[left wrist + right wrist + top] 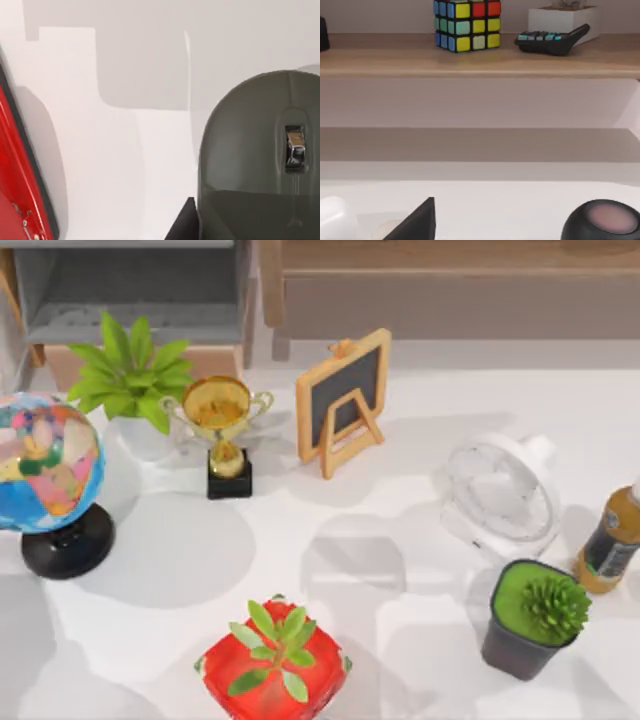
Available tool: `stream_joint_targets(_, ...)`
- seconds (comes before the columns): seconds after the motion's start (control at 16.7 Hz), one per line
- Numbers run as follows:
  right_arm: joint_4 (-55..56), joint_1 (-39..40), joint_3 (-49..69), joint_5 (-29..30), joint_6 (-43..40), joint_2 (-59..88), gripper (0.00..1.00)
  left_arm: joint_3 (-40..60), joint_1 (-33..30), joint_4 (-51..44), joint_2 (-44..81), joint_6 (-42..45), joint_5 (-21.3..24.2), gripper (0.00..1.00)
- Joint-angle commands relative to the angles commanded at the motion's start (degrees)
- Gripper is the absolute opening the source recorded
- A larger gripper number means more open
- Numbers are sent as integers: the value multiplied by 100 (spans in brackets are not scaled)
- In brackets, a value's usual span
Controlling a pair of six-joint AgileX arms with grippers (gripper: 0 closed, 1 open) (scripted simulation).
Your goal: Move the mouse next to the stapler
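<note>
From the top, the white worktop [400, 540] is crowded: a globe [45, 465] cut off at the left edge, a leafy plant [130, 370], a gold trophy [222, 425], a little chalkboard easel [343, 400], a white fan [500, 490], a bottle [612, 540] clipped by the right edge, a dark pot with a spiky succulent [535, 620], and a red pot with a green plant [272, 665] half cut off at the bottom.

My left wrist view is super close to the worktop. The mouse [260, 155], grey-green with a shiny scroll wheel [295, 147], sits right there, cut off at the frame edge. A red object [20, 200] pokes in from the side, too cropped to name. A dark wedge [185, 222] beside the mouse is probably a bit of my left pincer, but I can't tell if it's apart or together.

Right wrist view looks across at a wooden shelf [480, 62] holding a Rubik's cube [467, 25] and a black calculator [552, 40]. A dark dome [605, 220] sits low, cropped. Another dark wedge [415, 222] shows; again can't tell about the right pincer.
</note>
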Motion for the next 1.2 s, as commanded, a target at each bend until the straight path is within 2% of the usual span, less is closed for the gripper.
stream_joint_targets(0.54,0,0,0,0,0,0,100,-198,-200,140,-424,21,-248,0)
stream_joint_targets(1.2,0,0,0,0,0,0,100,35,101,263,410,-60,153,0)
